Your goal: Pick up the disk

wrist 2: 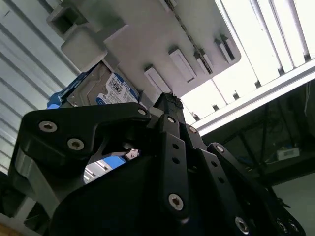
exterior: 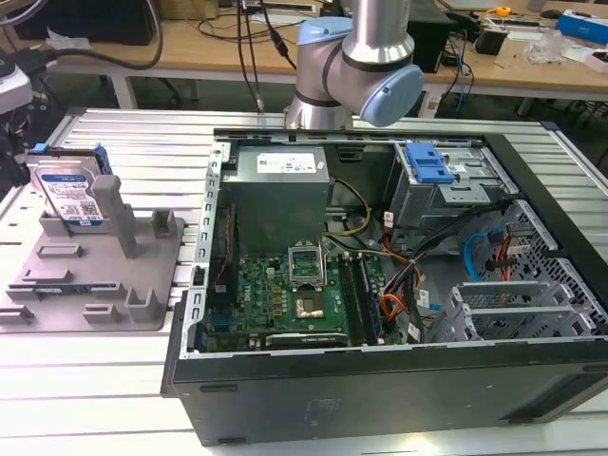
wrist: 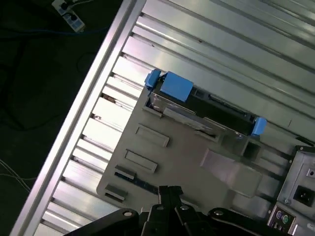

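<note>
The disk [exterior: 70,189] stands on edge at the back of the grey fixture plate [exterior: 95,285], at the exterior view's left, leaning against an upright post. Its blue-and-white label faces forward, and blue rails run along its sides. In the first wrist view I look down on the disk's top edge [wrist: 204,107] with a blue rail at each end. My gripper [wrist: 170,189] hangs well above the fixture plate [wrist: 187,152], apart from the disk, with its black fingers drawn together and nothing between them. In the second wrist view the gripper [wrist 2: 170,98] partly covers the disk [wrist 2: 106,88].
An open computer case [exterior: 380,285] with motherboard, cables and a blue latch [exterior: 427,161] lies to the exterior view's right of the fixture. The slotted aluminium table [exterior: 133,142] ends at an edge [wrist: 93,98], with dark floor beyond. The arm [exterior: 356,57] rises behind the case.
</note>
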### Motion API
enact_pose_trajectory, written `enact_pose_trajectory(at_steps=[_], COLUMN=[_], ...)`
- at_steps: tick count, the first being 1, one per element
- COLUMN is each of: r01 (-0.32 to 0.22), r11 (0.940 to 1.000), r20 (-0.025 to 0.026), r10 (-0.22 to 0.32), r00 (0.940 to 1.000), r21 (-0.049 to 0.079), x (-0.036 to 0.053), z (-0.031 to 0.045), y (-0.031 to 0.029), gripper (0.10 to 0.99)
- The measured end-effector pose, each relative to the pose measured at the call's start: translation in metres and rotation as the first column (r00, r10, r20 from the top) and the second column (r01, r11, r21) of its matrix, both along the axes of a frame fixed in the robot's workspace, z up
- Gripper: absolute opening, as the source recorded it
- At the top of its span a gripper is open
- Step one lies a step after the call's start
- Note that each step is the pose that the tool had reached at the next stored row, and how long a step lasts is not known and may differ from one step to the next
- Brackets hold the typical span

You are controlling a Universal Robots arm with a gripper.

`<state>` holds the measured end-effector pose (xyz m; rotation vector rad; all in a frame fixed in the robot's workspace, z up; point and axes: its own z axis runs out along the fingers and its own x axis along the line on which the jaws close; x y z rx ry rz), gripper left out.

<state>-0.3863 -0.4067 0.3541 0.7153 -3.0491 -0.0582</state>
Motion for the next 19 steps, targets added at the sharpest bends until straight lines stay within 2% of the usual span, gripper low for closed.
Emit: enact_pose_trajectory(at_steps=[3, 4, 9, 10, 11, 12, 13, 14, 15, 16, 17, 19], r01=[-0.058, -0.091, -0.204, -0.232, -0.251, -0.280, -0.295, -0.321, -0.368, -0.402, -0.426, -0.460], r11=[0.9983, 0.9959, 0.9790, 0.9727, 0.9679, 0.9601, 0.9554, 0.9472, 0.9299, 0.9154, 0.9046, 0.8879], r20=[0.0000, 0.0000, 0.0000, 0.0000, 0.0000, 0.0000, 0.0000, 0.0000, 0.0000, -0.0001, -0.0001, 0.0000], r10=[0.058, 0.091, 0.204, 0.232, 0.251, 0.280, 0.295, 0.321, 0.368, 0.402, 0.426, 0.460], r00=[0.9983, 0.9959, 0.9790, 0.9727, 0.9679, 0.9601, 0.9554, 0.9472, 0.9299, 0.9154, 0.9046, 0.8879], r21=[0.000, 0.000, 0.000, 0.000, 0.000, 0.000, 0.000, 0.000, 0.000, 0.000, 0.000, 0.000], x=[0.0000, 0.0000, 0.0000, 0.0000, 0.0000, 0.0000, 0.0000, 0.0000, 0.0000, 0.0000, 0.0000, 0.0000], z=[0.0000, 0.0000, 0.0000, 0.0000, 0.0000, 0.0000, -0.0001, -0.0001, -0.0001, -0.0001, -0.0001, -0.0002], y=[0.0000, 0.0000, 0.0000, 0.0000, 0.0000, 0.0000, 0.0000, 0.0000, 0.0000, 0.0000, 0.0000, 0.0000], gripper=[0.106, 0.106, 0.106, 0.114, 0.169, 0.235, 0.294, 0.357, 0.416, 0.482, 0.482, 0.482])
